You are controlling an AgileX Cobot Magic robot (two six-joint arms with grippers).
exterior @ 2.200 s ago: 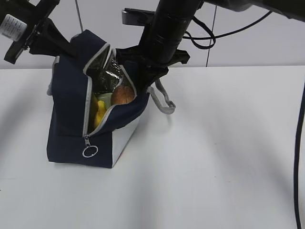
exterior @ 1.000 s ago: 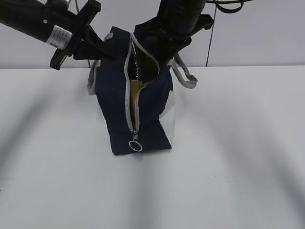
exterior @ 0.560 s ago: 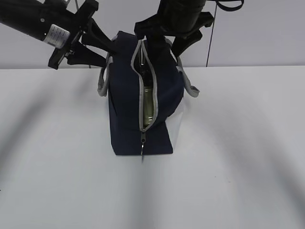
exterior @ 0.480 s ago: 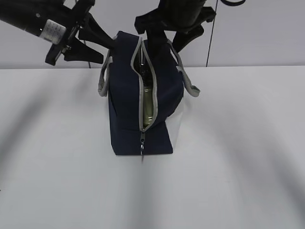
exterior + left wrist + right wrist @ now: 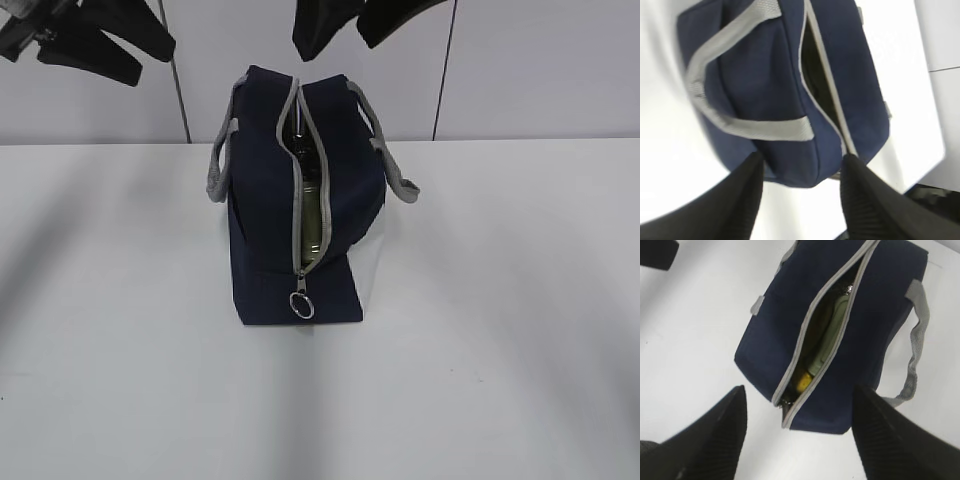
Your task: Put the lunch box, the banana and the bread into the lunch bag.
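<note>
From where I stand, the white surface point(image 5: 500, 350) lies bare and roomy on both sides of the lunch bag point(image 5: 265, 230), which stands upright near the middle with its back close to the wall. The left gripper point(image 5: 105, 40) hangs up at the left, fingers point(image 5: 740, 200) spread apart and holding nothing, well clear of the bag. Above the bag's top the right gripper point(image 5: 350, 25) hangs with fingers point(image 5: 715, 435) wide and empty; through the unzipped slit show the lunch box point(image 5: 832, 335) and the banana point(image 5: 804, 382).

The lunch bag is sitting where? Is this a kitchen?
Probably a robot test bench, not a kitchen: a bare white table, plain wall panels, and two open black pincers, left and right, above the lunch bag.
</note>
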